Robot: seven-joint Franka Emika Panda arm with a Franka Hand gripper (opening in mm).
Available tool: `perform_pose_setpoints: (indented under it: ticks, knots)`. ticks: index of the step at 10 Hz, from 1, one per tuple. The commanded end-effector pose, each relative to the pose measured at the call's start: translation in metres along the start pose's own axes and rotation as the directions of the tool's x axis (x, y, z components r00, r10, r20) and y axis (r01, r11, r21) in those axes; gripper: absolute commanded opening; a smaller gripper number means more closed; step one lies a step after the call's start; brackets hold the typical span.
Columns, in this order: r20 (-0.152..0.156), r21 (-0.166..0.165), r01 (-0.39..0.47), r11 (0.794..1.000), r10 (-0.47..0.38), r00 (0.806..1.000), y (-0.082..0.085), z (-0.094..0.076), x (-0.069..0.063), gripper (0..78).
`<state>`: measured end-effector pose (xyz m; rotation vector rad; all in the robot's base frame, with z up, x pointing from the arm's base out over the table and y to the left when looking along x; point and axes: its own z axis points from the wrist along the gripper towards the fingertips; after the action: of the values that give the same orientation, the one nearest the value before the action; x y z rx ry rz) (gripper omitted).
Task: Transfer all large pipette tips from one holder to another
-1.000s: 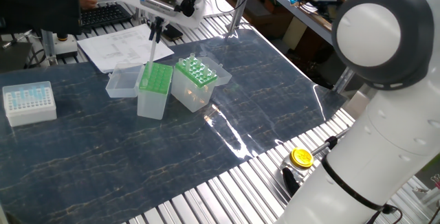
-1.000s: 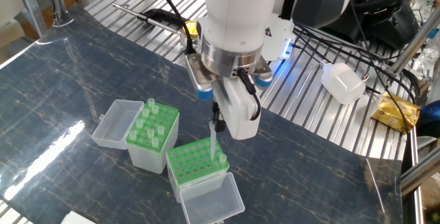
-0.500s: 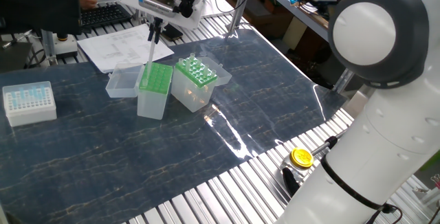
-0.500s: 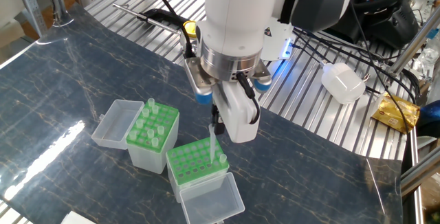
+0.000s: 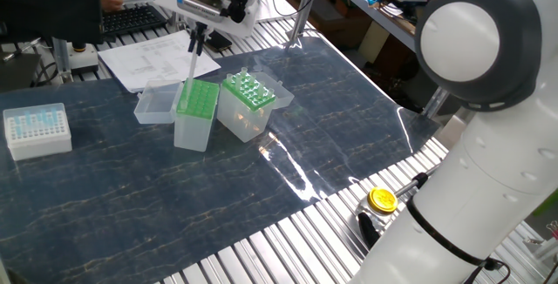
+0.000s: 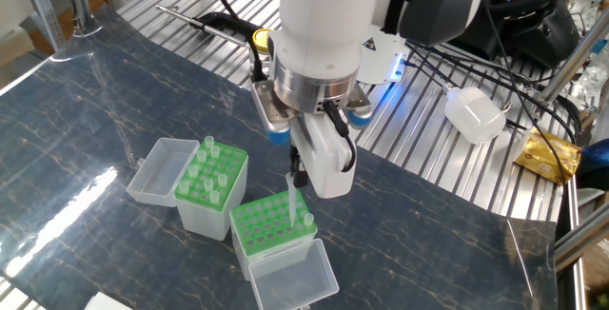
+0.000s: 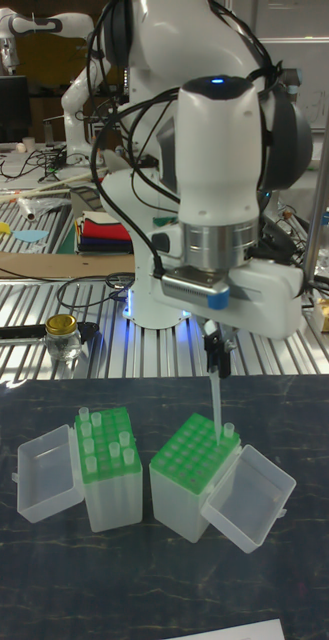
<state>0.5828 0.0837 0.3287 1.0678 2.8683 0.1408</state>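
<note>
One large pipette tip (image 7: 215, 402) hangs pinched in your gripper (image 7: 216, 366), straight below the fingers, its point just over the emptier green-topped box (image 7: 190, 475), beside a seated tip.

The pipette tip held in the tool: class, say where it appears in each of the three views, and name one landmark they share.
One fixed view: upper left, the pipette tip slants down toward the emptier green-topped box.
The other fixed view: centre, upright over that box.
Tall fixed view: centre, vertical above the box.
Shared landmark: that box, directly beneath the tip.
</note>
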Motion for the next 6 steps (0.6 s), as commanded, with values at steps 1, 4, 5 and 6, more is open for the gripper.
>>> perform_pose_setpoints:
  ticks: [1, 4, 5, 6]
  knots:
    - [0.000, 0.000, -0.008, 1.000, 0.008, 1.000, -0.0021, 0.0034, 0.0033, 1.3]
    - [0.005, -0.001, -0.017, 1.000, 0.017, 1.000, -0.0034, 0.0055, 0.0059, 1.3]
    - [0.003, 0.001, -0.023, 1.000, 0.023, 1.000, -0.0032, 0.0052, 0.0052, 1.3]
    - [-0.001, 0.003, -0.025, 1.000, 0.025, 1.000, -0.0026, 0.0044, 0.0036, 1.3]
